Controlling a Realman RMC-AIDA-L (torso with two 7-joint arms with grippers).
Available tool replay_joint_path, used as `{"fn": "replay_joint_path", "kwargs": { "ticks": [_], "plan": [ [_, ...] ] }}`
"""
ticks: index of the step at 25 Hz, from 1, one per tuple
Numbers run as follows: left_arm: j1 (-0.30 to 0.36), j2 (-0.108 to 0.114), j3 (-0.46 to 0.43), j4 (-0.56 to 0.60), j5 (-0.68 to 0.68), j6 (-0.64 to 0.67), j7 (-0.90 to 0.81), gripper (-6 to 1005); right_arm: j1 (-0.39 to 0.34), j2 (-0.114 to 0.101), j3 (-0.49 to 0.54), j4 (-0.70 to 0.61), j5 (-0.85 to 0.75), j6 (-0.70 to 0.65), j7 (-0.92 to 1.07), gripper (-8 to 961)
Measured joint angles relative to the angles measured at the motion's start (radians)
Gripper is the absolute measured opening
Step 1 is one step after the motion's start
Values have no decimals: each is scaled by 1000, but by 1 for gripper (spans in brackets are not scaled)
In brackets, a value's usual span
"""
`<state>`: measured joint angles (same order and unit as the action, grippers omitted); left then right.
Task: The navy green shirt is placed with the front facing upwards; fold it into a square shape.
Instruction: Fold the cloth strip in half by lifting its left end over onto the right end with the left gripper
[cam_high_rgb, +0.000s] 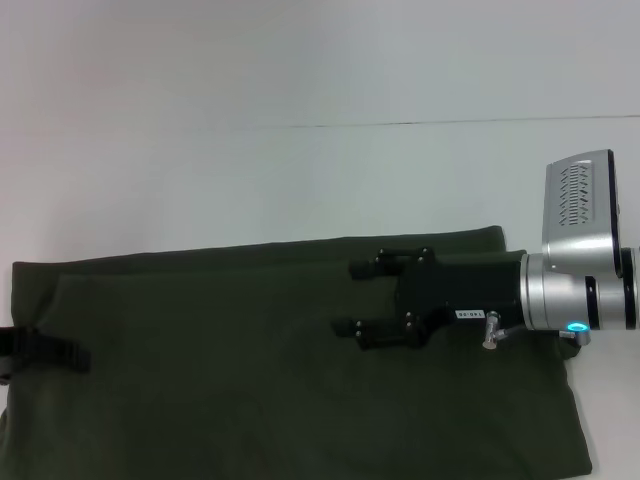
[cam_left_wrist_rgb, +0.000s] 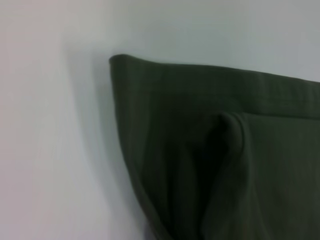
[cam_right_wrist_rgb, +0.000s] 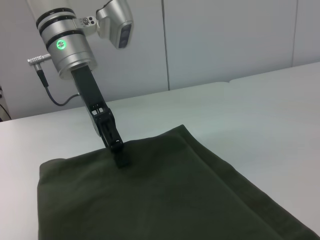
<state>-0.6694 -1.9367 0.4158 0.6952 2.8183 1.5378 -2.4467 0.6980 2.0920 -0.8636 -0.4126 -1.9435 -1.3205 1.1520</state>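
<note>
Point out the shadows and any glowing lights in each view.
Head view: even light, no glare; a cyan light glows behind the open right claw over the navy green shirt. Left wrist view: soft shadow on the table beside the shirt, darkest in its fold. Right wrist view: a green light glows on the wrist of the left claw.

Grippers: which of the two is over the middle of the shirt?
The right gripper, fingers spread, over the navy green shirt; the left gripper is at its edge.

Even, bright light washes the white table (cam_high_rgb: 250, 90) pale, shadows stay faint, and the left wrist view is softly blurred.
</note>
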Motion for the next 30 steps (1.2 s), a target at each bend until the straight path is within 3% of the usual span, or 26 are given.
{"fn": "replay_joint_path", "kwargs": {
  "ticks": [10, 21, 26, 30],
  "plan": [
    [-6, -14, 20, 17, 3, -16, 2, 691, 1, -2, 0, -7, 3, 3, 0, 830],
    [-17, -9, 22, 16, 5, -8, 1, 208, 2, -2, 7, -10, 3, 4, 0, 830],
    [-22, -9, 52, 13, 8, -9, 2, 62, 2, -2, 8, -11, 4, 4, 0, 829],
    [-23, -7, 57, 23, 10, -13, -3, 63, 2, -2, 8, -11, 15, 4, 0, 829]
  ]
}}
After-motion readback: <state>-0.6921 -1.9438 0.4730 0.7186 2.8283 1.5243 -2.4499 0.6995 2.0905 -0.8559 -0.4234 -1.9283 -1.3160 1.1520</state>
